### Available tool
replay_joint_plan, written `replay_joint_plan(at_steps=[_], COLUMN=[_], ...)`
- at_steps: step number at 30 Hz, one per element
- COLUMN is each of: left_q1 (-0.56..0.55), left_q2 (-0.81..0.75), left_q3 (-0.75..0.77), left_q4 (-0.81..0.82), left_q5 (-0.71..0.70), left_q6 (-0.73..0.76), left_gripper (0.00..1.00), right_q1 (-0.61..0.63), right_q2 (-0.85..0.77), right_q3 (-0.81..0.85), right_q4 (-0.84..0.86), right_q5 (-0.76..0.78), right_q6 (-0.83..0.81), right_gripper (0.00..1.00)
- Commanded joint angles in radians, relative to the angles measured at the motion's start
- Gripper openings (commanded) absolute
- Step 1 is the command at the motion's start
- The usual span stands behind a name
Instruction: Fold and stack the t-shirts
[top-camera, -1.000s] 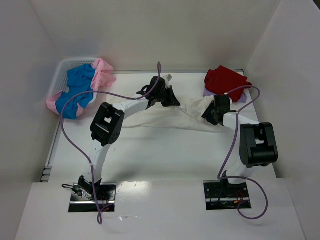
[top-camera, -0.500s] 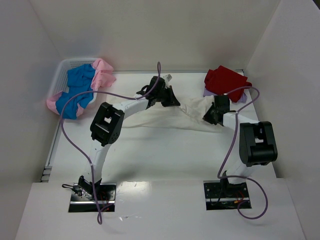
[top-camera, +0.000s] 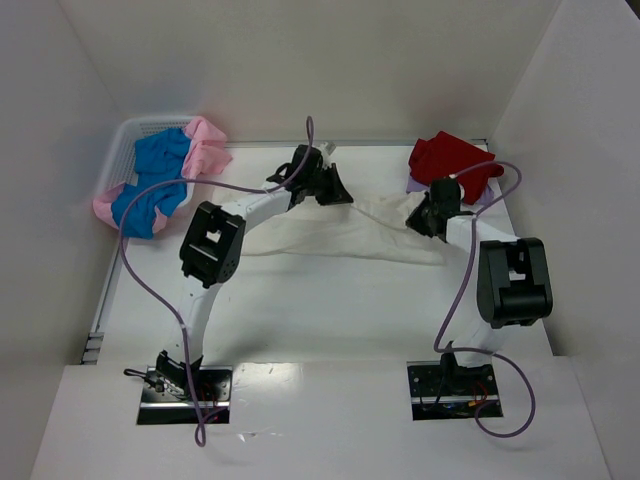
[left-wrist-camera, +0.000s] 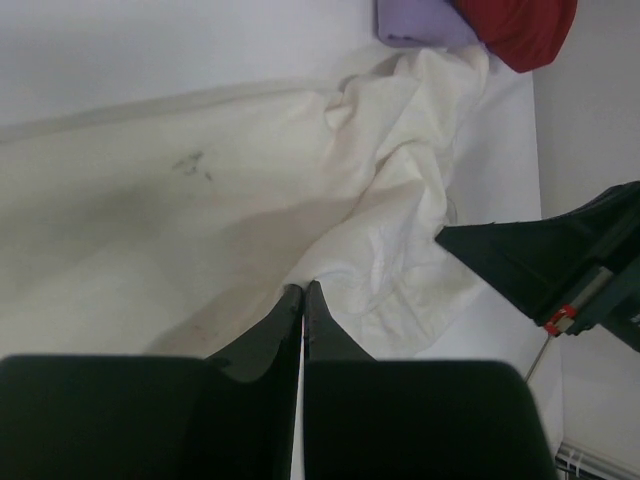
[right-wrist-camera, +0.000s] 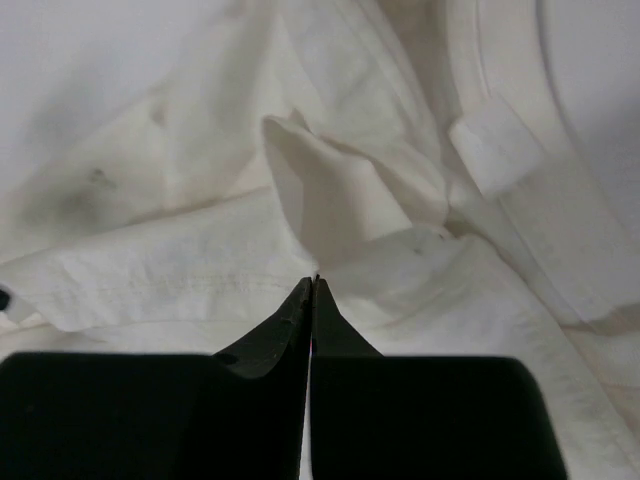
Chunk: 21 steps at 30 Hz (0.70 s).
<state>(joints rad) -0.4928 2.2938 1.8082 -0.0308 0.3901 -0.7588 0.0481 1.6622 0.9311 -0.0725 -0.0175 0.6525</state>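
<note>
Left claw (left-wrist-camera: 303, 290) and right claw (right-wrist-camera: 314, 282) each pinch an end of the cream-white t-shirt (top-camera: 340, 232), apparently to stretch it flat on the tabletop (top-camera: 330, 310) for folding.

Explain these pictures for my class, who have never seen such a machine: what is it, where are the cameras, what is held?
Two robot arms are bolted to a table, each ending in a two-finger gripper. The wide picture looks down from above; the other two come from wrist cameras. The left gripper and right gripper are shut on a cream-white t-shirt spread between them. A red t-shirt lies on a lavender t-shirt, far right; a blue t-shirt and pink t-shirt fill a basket, far left.
</note>
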Motion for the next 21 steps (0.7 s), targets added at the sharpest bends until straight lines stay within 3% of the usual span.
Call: replay_joint_plan(at_steps=[1,5,10,11,14,16,21], left_q1=[0.030,0.039,0.039,0.039,0.039,0.039,0.048], left_q2=[0.052,0.092,0.172,0.181,0.184,0.173,0.094], left_q3=[0.114,0.172,0.288,0.318,0.338,0.329,0.256], left_q4=[-0.040,-0.060,-0.136,-0.149,-0.172,-0.181,-0.204], left_q5=[0.013,0.036,0.057,0.059,0.054,0.050,-0.033], left_q6=[0.075,0.096,0.128,0.137,0.163,0.187,0.232], left_gripper=[0.00,0.00,0.14,0.31,0.58,0.66,0.73], right_q1=[-0.022,-0.022,-0.022,-0.029,-0.031,-0.036,-0.040], right_q2=[0.045,0.091,0.156,0.162,0.165,0.165,0.165], right_q3=[0.122,0.189,0.253,0.263,0.276,0.276,0.291], right_q4=[0.019,0.042,0.058,0.060,0.078,0.102,0.150], right_q5=[0.022,0.022,0.029,0.031,0.031,0.031,0.031], right_q6=[-0.025,-0.030,-0.039,-0.039,-0.039,-0.056,-0.060], right_gripper=[0.00,0.00,0.00,0.02,0.11,0.20,0.22])
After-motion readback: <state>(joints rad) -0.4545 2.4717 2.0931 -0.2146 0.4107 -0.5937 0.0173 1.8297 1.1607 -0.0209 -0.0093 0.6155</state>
